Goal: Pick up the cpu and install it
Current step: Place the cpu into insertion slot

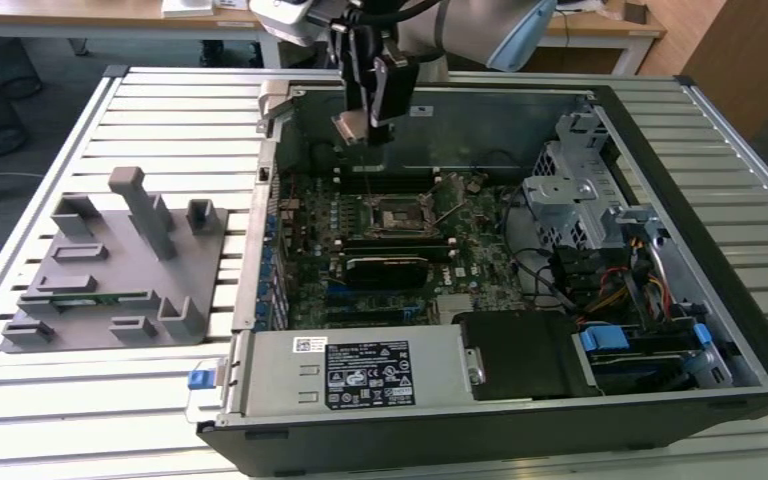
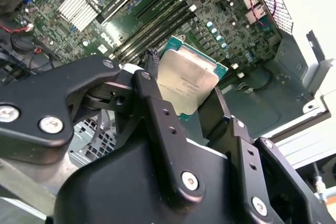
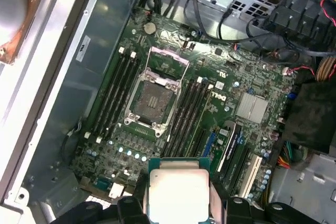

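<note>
My gripper (image 1: pixel 363 128) hangs over the far part of the open computer case, shut on the cpu (image 1: pixel 351 127). In both wrist views the cpu (image 2: pixel 187 79) (image 3: pixel 177 192) is a flat square chip with a pale metal top and a green rim, pinched at two opposite edges by black fingers (image 2: pixel 153 109). The chip is in the air, well above the motherboard. The socket (image 3: pixel 153 98) lies open, its metal frame (image 3: pixel 169 59) swung up, between rows of black memory slots. In the exterior view the socket (image 1: pixel 394 217) sits nearer the camera than the gripper.
A grey plastic tray (image 1: pixel 107 262) with upright posts sits on the slatted table at the exterior view's left, a green memory stick (image 1: pixel 91 297) lying in it. Inside the case are a drive cage (image 1: pixel 574 195), cable bundles (image 1: pixel 624 290) and a power supply (image 1: pixel 357 372).
</note>
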`<action>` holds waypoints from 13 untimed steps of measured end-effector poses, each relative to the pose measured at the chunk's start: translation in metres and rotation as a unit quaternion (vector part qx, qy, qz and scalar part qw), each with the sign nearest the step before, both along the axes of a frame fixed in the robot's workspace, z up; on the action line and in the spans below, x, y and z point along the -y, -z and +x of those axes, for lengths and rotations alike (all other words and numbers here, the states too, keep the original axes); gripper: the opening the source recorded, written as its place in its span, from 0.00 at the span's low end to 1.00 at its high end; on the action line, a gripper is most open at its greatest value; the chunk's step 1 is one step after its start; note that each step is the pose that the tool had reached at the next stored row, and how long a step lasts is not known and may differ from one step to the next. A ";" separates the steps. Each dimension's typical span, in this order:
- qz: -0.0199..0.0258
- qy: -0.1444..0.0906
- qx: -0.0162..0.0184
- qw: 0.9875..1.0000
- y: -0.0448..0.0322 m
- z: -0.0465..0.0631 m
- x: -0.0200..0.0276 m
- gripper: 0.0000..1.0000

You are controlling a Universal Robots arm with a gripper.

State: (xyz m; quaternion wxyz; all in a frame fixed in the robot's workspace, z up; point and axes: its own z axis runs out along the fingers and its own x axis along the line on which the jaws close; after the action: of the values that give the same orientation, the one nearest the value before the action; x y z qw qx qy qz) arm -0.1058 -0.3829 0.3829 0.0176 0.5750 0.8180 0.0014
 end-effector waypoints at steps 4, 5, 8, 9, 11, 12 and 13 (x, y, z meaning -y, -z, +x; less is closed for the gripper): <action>0.000 0.026 0.000 1.000 0.0015 0.000 -0.0004 0.55; 0.000 0.032 0.000 0.999 0.0019 0.000 -0.0005 0.55; 0.000 0.051 0.000 0.999 0.0030 0.000 -0.0008 0.55; 0.000 0.056 0.000 0.998 0.0033 0.000 -0.0012 0.55; 0.000 0.058 0.000 0.998 0.0040 0.001 -0.0025 0.55; 0.000 0.058 0.000 0.998 0.0044 0.001 -0.0032 0.55; 0.000 0.058 0.000 0.998 0.0047 0.001 -0.0042 0.55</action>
State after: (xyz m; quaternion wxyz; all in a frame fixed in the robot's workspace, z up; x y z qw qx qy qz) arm -0.1045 -0.3787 0.3783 0.0176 0.6217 0.7831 0.0004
